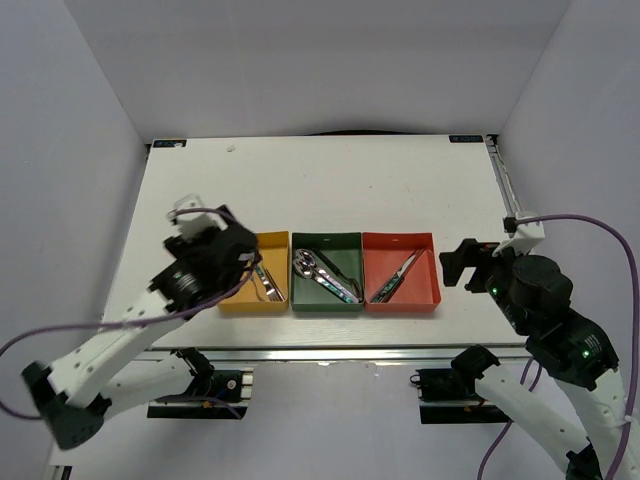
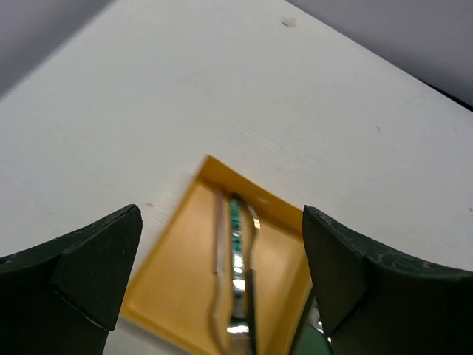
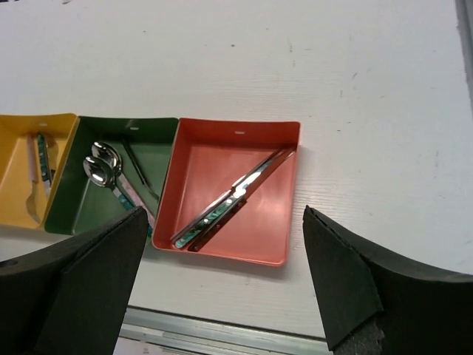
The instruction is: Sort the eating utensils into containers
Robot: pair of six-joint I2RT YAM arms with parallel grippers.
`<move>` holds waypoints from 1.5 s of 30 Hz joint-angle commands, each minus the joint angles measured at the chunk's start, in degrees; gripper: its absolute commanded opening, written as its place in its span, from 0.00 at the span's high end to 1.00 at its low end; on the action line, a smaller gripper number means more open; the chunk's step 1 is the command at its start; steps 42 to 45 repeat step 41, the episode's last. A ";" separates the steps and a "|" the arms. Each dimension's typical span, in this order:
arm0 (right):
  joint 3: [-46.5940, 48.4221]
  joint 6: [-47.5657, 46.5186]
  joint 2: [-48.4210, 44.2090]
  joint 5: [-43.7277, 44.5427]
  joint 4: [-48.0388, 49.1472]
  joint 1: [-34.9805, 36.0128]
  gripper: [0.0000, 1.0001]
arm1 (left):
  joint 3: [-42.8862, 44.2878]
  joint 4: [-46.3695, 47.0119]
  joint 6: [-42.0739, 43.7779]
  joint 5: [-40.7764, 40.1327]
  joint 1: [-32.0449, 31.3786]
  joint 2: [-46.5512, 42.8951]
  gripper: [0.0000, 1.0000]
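1. Three trays sit side by side in a row near the 6 o'clock edge of the counter (image 1: 320, 180). The yellow tray (image 1: 272, 240) is at the 9 o'clock end, the green tray (image 1: 326, 306) in the middle and the red tray (image 1: 388, 256) at the 3 o'clock end.
2. The left hand (image 2: 222, 214) hangs above the yellow tray, over its 9 o'clock side in the top view. Its fingers are spread wide with nothing between them.
3. In the yellow tray lie a few slim utensils (image 2: 236, 248), close together and lengthwise. One has a teal patterned handle; their heads are too blurred to name.
4. The green tray holds two spoons (image 3: 97, 170). In the right wrist view their bowls are toward its 10 o'clock corner, and a dark thin piece (image 3: 140, 168) lies just beside them.
5. In the red tray, long silver pieces (image 3: 236, 194) lie diagonally from 7 to 1 o'clock, teal handles at the 7 o'clock end.
6. The right hand (image 3: 224, 214) hangs at 3 o'clock of the red tray in the top view, apart from it. Its fingers are spread and empty.
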 commanded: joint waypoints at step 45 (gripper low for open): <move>-2.80 -3.03 -7.51 7.21 -2.10 -0.16 0.11 | 11.10 -29.84 12.14 -13.79 1.81 -32.50 0.02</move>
